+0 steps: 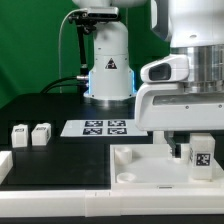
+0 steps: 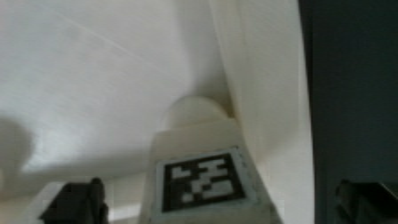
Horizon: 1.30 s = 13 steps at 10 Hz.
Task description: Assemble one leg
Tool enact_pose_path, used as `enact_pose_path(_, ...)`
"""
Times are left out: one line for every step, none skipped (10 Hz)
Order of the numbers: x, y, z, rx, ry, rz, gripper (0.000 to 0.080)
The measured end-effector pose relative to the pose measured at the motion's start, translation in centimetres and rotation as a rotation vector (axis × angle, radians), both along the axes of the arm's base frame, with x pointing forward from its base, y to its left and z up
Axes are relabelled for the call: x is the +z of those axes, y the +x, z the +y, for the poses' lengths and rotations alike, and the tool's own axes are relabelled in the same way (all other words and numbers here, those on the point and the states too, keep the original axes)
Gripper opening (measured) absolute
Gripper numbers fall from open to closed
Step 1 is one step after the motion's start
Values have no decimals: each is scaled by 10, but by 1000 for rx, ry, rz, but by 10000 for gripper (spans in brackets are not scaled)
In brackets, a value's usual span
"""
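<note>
Plainly, the gripper [image 2: 217, 206] is spread wide, and a gap is seen between each dark finger [image 2: 73, 203] and the leg [image 1: 201, 155], so nothing is grasped. The leg, a smooth white plastic post of square section with a black-and-white tag on one face, is stood upright between the fingers on a large flat white panel [image 1: 150, 178], near its corner at the exterior view's right.

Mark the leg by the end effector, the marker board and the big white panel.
leg [image 2: 201, 182]: wrist view, on its tagged face.
marker board [image 1: 105, 127]: exterior view, on the middle, between the tags.
panel [image 1: 158, 166]: exterior view, on its bare top surface.
</note>
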<state>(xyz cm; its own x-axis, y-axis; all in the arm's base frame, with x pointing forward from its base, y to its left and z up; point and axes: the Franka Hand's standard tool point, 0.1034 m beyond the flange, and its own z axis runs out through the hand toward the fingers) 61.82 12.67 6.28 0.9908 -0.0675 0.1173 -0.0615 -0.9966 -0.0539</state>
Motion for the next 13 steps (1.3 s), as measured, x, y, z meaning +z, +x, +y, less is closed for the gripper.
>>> enact_pose_path(-1,-1,-1,40,-6,-2,649)
enact_pose_path(-1,0,-2,45,-7,-2,649)
enact_pose_path(-1,-1,-2,44,-7,-2,533)
enact_pose_path(-1,-1,-2,44,-7,-2,397)
enact_pose_path(-1,0,-3,42,-9,-2,397)
enact_pose_path(-1,0,-4,41,-9,-2,282)
enact_pose_path(-1,0,-4,34,-8,-1,282)
enact_pose_path(-2,0,-5,3,-4,0,282)
enact_pose_path(-2,1,-10,-72,12,-1,282)
enact_pose_path(-3,1,-10,-210,39,-4,282)
enact_pose_path(-2,1,-8,-374,73,0,282)
enact_pose_path(-3,1,-8,-506,91,8,282)
enact_pose_path(-3,1,-9,-655,109,16,282)
